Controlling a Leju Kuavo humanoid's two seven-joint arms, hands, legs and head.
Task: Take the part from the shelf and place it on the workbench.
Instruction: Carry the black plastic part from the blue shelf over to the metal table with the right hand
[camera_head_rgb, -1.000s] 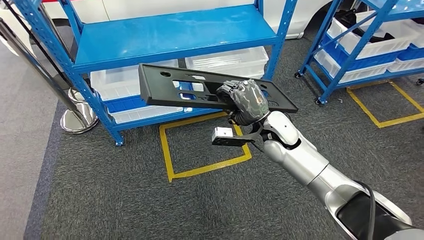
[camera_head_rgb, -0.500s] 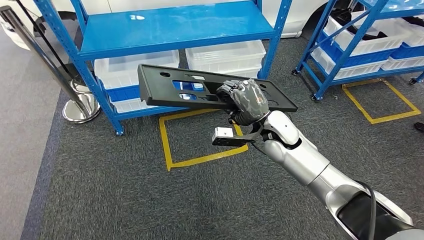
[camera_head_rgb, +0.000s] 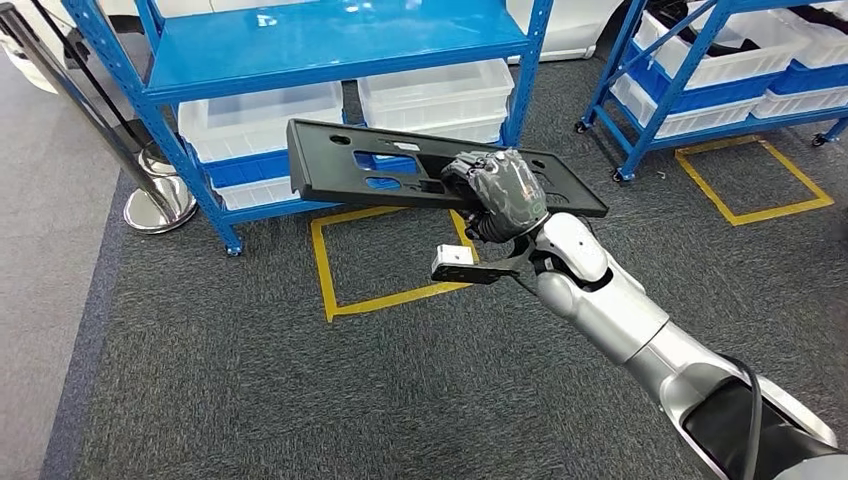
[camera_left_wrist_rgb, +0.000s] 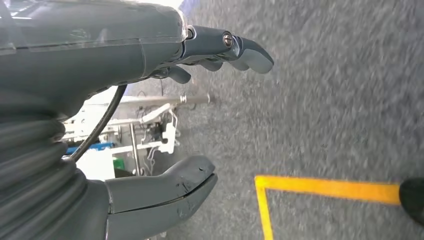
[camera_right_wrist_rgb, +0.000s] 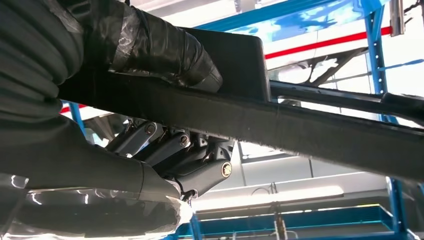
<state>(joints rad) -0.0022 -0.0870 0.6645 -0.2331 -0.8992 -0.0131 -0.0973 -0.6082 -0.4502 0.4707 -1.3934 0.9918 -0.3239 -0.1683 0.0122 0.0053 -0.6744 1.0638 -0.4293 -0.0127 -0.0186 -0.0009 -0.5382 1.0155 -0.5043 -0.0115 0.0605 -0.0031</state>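
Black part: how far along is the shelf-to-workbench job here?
Done: the black part is off the blue shelf, gripped by the right hand in the air above the carpet. In hand: carrying it. The left hand holds nothing. Left: setting the part on the workbench.

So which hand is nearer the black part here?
Right. The right hand grips the black part along its edge; the left hand hangs open over the carpet, holding nothing.
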